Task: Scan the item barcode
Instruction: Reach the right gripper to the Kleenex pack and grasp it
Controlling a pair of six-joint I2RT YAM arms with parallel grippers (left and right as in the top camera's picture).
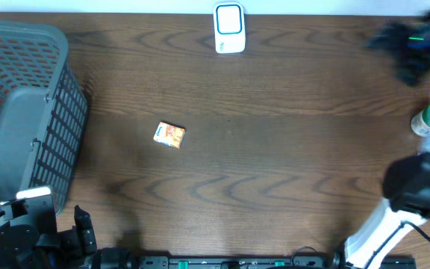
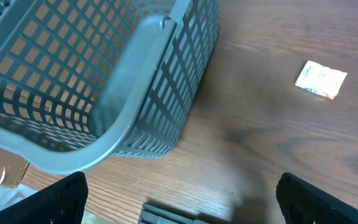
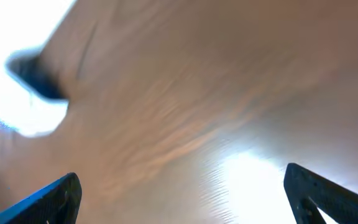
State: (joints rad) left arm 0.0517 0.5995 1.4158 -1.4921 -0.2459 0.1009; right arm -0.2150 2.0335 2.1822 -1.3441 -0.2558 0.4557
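The item, a small orange and white packet (image 1: 169, 134), lies flat on the wooden table left of centre; the left wrist view shows this packet (image 2: 321, 79) at the upper right. A white scanner with a blue-rimmed face (image 1: 229, 28) stands at the table's far edge. My left gripper (image 1: 83, 230) rests at the near left corner, far from the packet. Its jaws (image 2: 182, 208) are open and hold nothing. My right gripper (image 1: 409, 43) is a dark blur at the far right corner. In its own view the right gripper (image 3: 182, 199) is open above bare wood.
A large grey plastic basket (image 1: 47, 142) fills the left side of the table, and its rim (image 2: 123, 93) is close in front of my left gripper. A green and white object (image 1: 422, 122) sits at the right edge beside the right arm (image 1: 416, 185).
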